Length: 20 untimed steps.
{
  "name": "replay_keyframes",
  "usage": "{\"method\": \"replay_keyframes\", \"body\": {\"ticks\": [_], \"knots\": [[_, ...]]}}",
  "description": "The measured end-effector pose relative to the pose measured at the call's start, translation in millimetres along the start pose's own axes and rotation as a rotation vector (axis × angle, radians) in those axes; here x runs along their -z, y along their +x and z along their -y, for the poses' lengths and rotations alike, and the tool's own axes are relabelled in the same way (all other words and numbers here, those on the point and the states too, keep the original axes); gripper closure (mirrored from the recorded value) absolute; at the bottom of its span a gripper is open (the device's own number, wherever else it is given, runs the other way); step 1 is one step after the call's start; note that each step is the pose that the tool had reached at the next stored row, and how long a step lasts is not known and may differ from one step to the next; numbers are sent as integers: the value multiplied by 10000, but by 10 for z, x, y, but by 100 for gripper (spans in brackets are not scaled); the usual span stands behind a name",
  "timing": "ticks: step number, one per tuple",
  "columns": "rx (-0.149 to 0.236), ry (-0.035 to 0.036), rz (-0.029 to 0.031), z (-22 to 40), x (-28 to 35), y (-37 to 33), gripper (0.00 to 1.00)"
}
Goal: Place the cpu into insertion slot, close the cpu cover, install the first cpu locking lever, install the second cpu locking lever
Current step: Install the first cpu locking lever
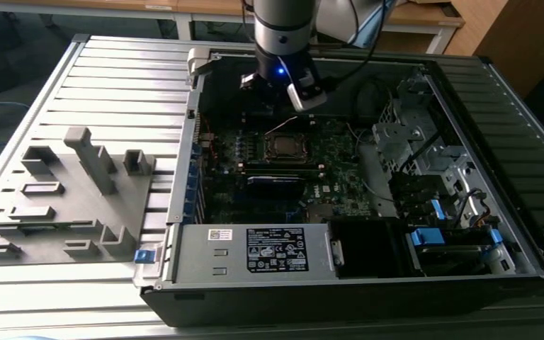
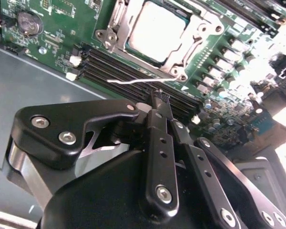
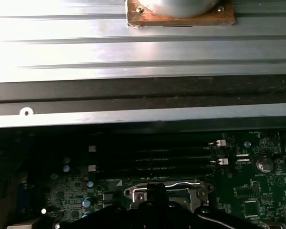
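The gripper [image 2: 160, 98] has its two black fingers [image 2: 158, 143] drawn narrow, tips together, with nothing seen between them, and it hangs inside the open computer case [image 1: 189, 134]. Just past the fingertips a thin wire locking lever [image 2: 133, 81] stands free above the dark memory slots [image 2: 119, 71], not touching the claw as far as I can tell. Directly beyond that lever the cpu [image 2: 155, 31] sits in its socket, its pale metal top showing through the square opening of the cpu cover [image 2: 200, 29], which lies flat around it. Farther from the claw, on the green motherboard [image 2: 52, 28], is a round coin battery [image 2: 28, 23]. Well away, outside the case, a grey fixture tray [image 1: 64, 198] lies on the table.
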<state>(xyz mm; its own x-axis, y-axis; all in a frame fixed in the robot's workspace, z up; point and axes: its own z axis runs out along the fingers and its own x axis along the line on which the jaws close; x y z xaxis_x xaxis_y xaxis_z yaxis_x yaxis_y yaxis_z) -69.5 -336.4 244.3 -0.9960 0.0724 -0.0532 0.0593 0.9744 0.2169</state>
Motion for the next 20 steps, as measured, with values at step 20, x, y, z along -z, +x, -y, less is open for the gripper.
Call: {"method": "replay_keyframes", "body": {"ticks": [20], "knots": [[-42, -215, -28, -6, -118, -97, 89]]}}
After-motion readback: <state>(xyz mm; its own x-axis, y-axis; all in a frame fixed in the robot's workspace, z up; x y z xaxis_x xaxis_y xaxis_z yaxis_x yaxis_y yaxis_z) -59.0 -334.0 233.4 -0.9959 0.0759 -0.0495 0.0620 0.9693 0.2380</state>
